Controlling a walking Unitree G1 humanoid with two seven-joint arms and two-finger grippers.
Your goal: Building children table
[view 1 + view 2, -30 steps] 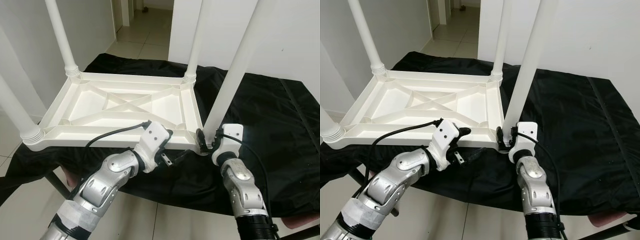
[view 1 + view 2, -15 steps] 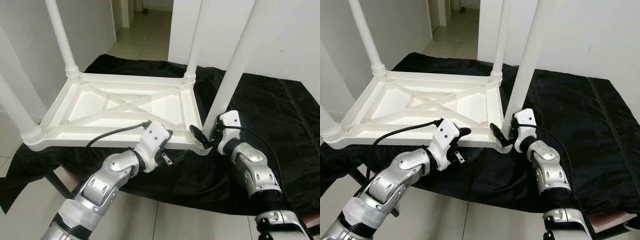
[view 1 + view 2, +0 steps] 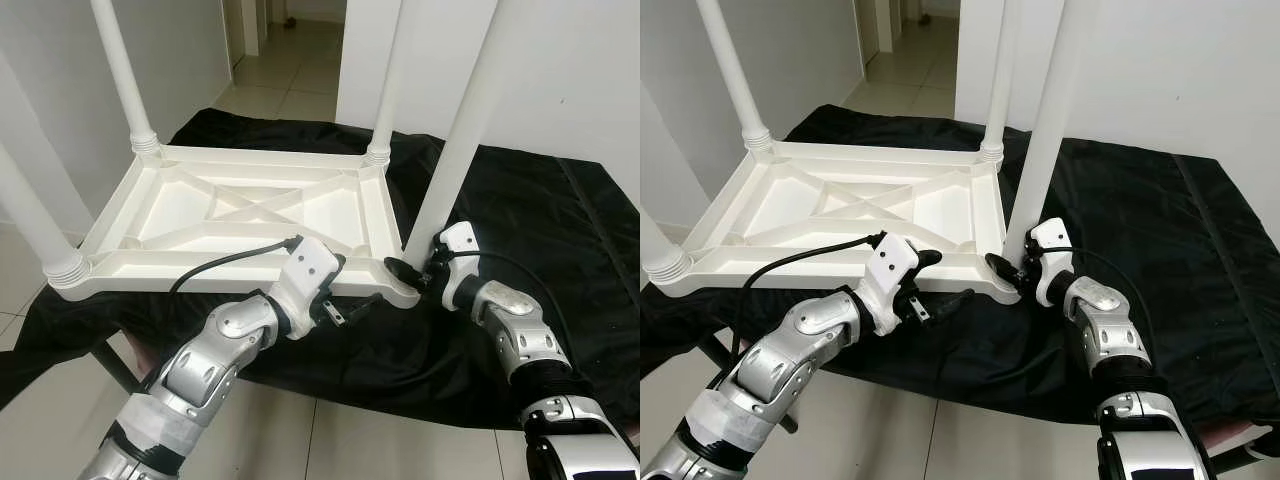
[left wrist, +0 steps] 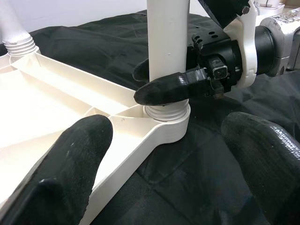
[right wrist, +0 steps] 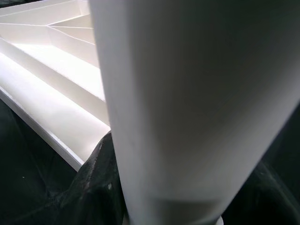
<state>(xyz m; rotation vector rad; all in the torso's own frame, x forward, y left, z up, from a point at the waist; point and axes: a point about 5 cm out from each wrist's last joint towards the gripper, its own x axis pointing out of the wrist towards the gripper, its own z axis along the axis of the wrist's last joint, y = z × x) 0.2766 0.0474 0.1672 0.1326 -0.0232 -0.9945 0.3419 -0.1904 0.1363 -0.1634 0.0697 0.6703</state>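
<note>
A white plastic children's table [image 3: 240,215] lies upside down on a black cloth [image 3: 560,240], with its legs pointing up. My right gripper [image 3: 413,272] is shut on the near-right leg [image 3: 455,150] just above its screw socket [image 4: 166,117]. One of its fingers [image 4: 164,89] wraps the front of that leg. My left gripper [image 3: 350,286] is open at the table's near rim, close to the same corner. One of its fingers [image 4: 70,159] hangs over the table's inside and the other [image 4: 262,154] over the cloth. In the right wrist view the leg [image 5: 197,103] is very close.
Three more white legs stand at the other corners, such as the far-left leg [image 3: 120,70] and the near-left one [image 3: 35,230]. The black cloth hangs over the bench's front edge above a tiled floor [image 3: 290,90]. White walls and a doorway lie behind.
My right forearm has swung out to the right and its wrist has turned around the near-right leg while still holding it. The leg stands slightly more upright. My left arm has barely moved.
</note>
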